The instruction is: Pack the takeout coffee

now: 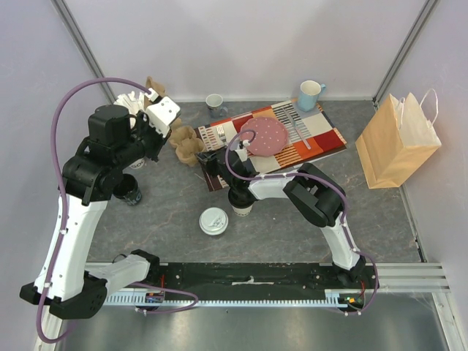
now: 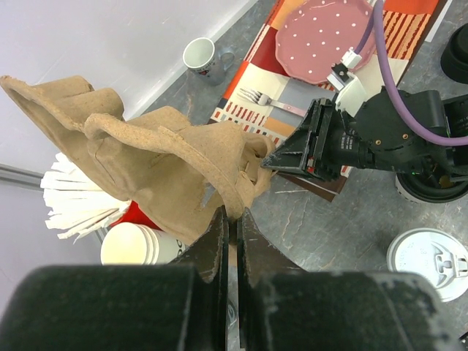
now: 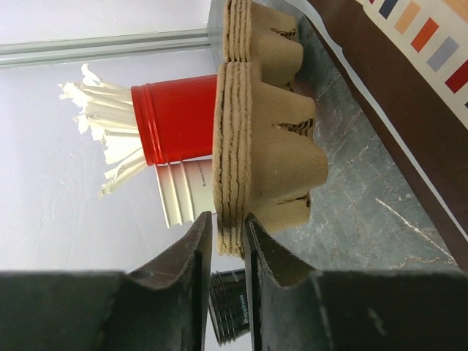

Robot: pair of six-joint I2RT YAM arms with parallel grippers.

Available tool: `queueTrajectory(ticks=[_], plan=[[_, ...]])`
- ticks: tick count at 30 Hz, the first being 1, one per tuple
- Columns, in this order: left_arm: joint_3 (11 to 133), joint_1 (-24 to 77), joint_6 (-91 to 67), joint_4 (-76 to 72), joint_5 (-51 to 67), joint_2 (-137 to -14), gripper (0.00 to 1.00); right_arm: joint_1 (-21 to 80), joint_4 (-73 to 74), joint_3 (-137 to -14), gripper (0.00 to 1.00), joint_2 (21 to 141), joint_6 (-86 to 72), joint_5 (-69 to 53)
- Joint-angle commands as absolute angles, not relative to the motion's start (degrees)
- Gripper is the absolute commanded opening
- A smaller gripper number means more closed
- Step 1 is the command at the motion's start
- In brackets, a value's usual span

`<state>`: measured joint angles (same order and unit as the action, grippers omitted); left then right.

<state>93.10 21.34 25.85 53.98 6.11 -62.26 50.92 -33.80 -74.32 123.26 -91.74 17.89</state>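
A pulp carrier (image 2: 168,161) is clenched in the left jaws, the right jaws are parted slightly astride the stack (image 3: 263,131), and the cream cup (image 1: 241,206) is kinda tucked just behind those.

The counter (image 1: 168,197) is dark grey and stone-like, veined with pale streaks, and it spreads out beneath the left hand (image 2: 232,219) and the right hand (image 3: 227,219). Beyond both hands rises a plain pale lilac wall (image 1: 241,44), which meets the side panels at a slanting grey metal post (image 1: 80,40) in each corner. Behind the hands, a ribbed metal rail (image 1: 409,274) edges the counter. The light is soft and even, and shadows are faint.
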Motion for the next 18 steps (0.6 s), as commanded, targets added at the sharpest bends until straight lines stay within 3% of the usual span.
queueTrajectory(ticks=[1,4,9,11,12,18], plan=[[96.0,21.4,27.3,52.9,6.8,-62.3,0.02,51.2,-36.8,-73.9,0.42,120.8,-93.1,17.4],[96.2,21.3,27.4,53.2,6.8,-62.2,0.02,51.2,-35.9,-74.7,0.57,120.8,-92.7,16.5],[95.8,21.3,27.6,53.3,7.0,-62.1,0.02,51.3,-35.2,-74.9,0.67,120.4,-92.7,16.7],[95.5,21.3,27.6,53.6,7.2,-62.0,0.02,51.2,-34.3,-75.1,0.78,119.8,-92.3,16.7],[95.4,21.3,27.6,53.5,7.3,-62.0,0.02,51.4,-33.8,-75.2,0.96,119.4,-92.2,16.7],[95.5,21.4,27.6,53.6,7.3,-62.1,0.02,52.1,-30.9,-77.5,0.98,117.8,-90.3,16.4]])
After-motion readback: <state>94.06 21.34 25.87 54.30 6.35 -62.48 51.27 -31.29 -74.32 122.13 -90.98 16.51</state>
